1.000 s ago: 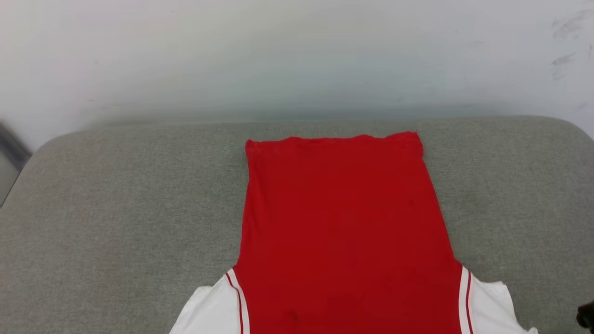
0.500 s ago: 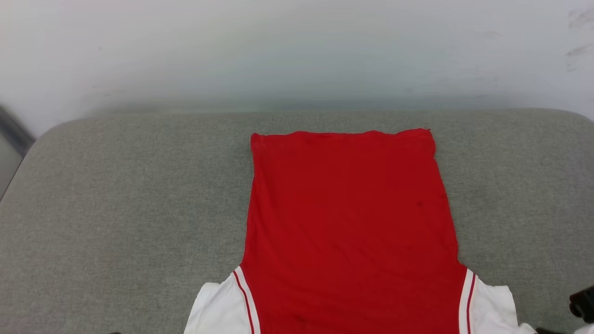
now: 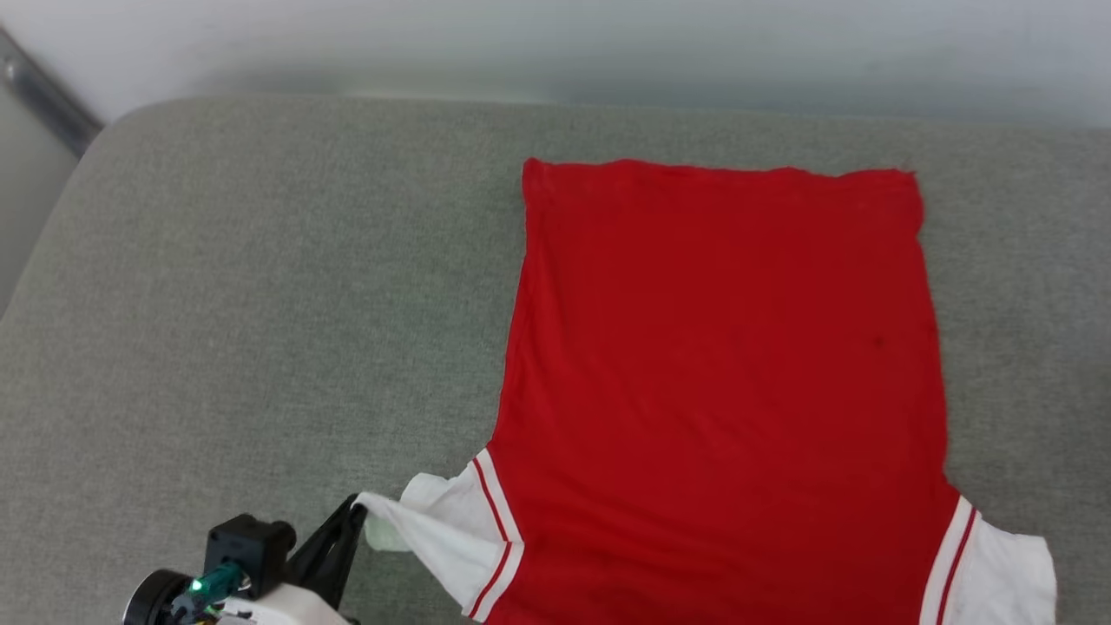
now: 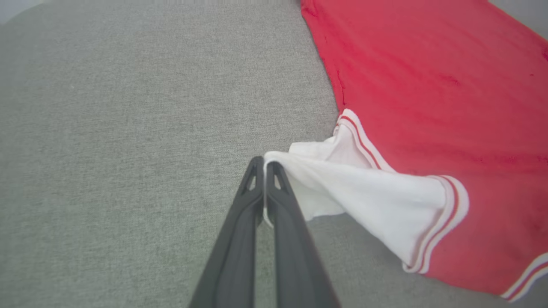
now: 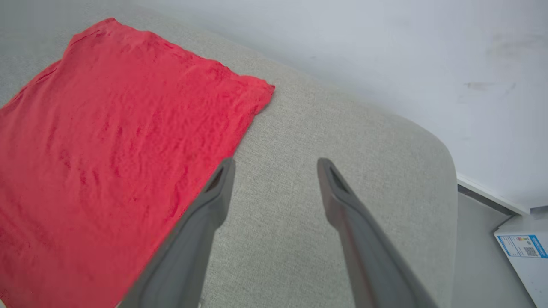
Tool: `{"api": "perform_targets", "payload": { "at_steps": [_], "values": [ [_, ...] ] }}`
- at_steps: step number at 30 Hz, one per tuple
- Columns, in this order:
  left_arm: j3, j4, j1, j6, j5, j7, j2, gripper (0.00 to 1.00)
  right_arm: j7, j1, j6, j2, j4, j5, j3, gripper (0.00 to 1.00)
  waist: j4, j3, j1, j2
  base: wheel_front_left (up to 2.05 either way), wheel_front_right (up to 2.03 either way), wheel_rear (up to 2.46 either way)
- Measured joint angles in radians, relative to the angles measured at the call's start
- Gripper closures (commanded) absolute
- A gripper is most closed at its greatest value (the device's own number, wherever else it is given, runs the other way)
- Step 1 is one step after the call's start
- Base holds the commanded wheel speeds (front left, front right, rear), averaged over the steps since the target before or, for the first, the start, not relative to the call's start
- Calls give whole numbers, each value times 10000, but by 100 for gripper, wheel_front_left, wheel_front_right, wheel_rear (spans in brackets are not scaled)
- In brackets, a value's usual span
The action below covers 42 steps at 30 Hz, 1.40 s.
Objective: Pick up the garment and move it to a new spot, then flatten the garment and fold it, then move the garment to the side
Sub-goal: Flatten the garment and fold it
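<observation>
White sleeve of the garment (image 3: 720, 365), pinched by the left gripper (image 4: 264, 164).
Reaching low from the near left, it clamps the sleeve edge — the garment lies flat on the grey cushion (image 3: 260, 304); the right gripper (image 5: 276, 164) gapes beside it.

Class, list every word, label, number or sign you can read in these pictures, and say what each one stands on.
No text here can be read.
Blue-and-white printed label on the white box, right wrist view: lines of print and a code square, too small and blurred to read.
Soft red jersey shirt with white sleeves: no lettering on the side facing up.
</observation>
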Motion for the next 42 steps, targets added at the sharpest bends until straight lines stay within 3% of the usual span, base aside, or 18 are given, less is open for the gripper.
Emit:
{"api": "perform_targets", "payload": {
  "at_steps": [7,15,24,29,30,37,42],
  "values": [
    [173,-104,-884,-130,711,-17,-633,100,3620,-2938,0,182,297,140,119,0,580,1375,1,0,0,0,0],
    [443,-153,-1398,-407,1108,-31,-1348,100,6621,-6029,0,1578,2176,-1187,621,0,1303,2768,2,0,0,0,0],
    [667,-165,-1919,-660,1745,-44,-1772,100,7455,-7446,0,3022,3678,-2824,364,0,1959,4029,1,0,0,0,0],
    [851,-100,-1965,-800,2050,-71,-2117,100,7237,-6894,0,2859,3900,-2930,217,0,2308,4601,-2,0,0,0,0],
    [863,-61,-1965,-819,2077,-73,-2150,100,7185,-6848,0,2828,3902,-2903,192,100,2318,4601,-2,0,0,0,0],
    [955,374,-1922,-999,2144,-73,-2222,100,6650,-6560,0,2968,3887,-2790,389,100,2172,4050,-1,0,0,0,0],
    [1126,579,-1456,-961,2056,-61,-2048,100,6203,-6453,2,2709,3312,-2537,1172,100,1926,3336,-1,0,0,0,0]
  ]
}}
